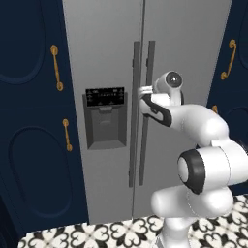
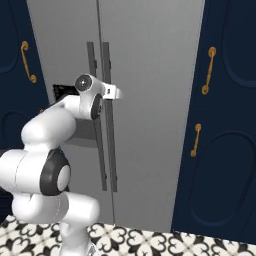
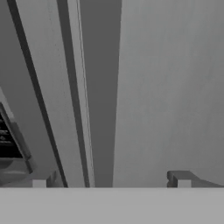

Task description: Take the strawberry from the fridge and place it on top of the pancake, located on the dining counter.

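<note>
Right now your gripper is up against the fridge, level with the two long vertical handles where the closed doors meet, and in the hand view its fingertips stand wide apart with the right door's handle running between them, not pinched. You can see the black dispenser panel on the left door just beside the hand. Navy cabinets with gold handles flank the fridge, above a patterned tile floor.
</note>
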{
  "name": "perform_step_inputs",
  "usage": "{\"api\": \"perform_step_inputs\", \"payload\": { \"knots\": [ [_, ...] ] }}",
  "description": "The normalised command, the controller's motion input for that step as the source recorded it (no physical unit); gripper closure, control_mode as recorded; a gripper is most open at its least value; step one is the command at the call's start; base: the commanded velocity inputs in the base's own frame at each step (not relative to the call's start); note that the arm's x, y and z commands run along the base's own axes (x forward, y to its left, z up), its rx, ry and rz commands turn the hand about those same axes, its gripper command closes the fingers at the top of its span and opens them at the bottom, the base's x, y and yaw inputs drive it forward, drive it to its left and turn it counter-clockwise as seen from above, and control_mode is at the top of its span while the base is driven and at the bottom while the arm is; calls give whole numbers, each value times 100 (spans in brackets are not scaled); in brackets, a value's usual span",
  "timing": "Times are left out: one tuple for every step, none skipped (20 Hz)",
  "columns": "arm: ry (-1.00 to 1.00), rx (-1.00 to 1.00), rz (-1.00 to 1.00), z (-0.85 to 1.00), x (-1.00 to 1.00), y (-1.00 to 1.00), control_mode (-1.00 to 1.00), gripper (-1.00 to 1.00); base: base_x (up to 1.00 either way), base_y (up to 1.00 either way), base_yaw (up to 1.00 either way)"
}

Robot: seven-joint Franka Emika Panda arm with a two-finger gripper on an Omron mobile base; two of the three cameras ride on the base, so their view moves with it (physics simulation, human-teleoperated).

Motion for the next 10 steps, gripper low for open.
{"api": "perform_step_inputs", "payload": {
  "knots": [
    [-1,0,0,0,58,6,-100,-100,0,0,0],
    [-1,0,0,0,57,1,-100,-100,0,0,0],
    [0,0,0,0,46,0,-100,-100,0,0,0],
    [0,0,0,0,44,0,-100,-100,0,0,0],
    [0,0,0,0,49,0,-100,-100,0,0,0],
    [-1,0,0,0,70,0,-100,-100,0,0,0],
    [-3,0,0,0,65,0,-100,-100,0,0,0],
    [-1,0,0,0,64,0,-100,-100,0,0,0],
    [0,0,0,0,62,0,-100,-100,0,0,0],
    [0,0,0,0,58,0,-100,-100,0,0,0]
  ]
}}
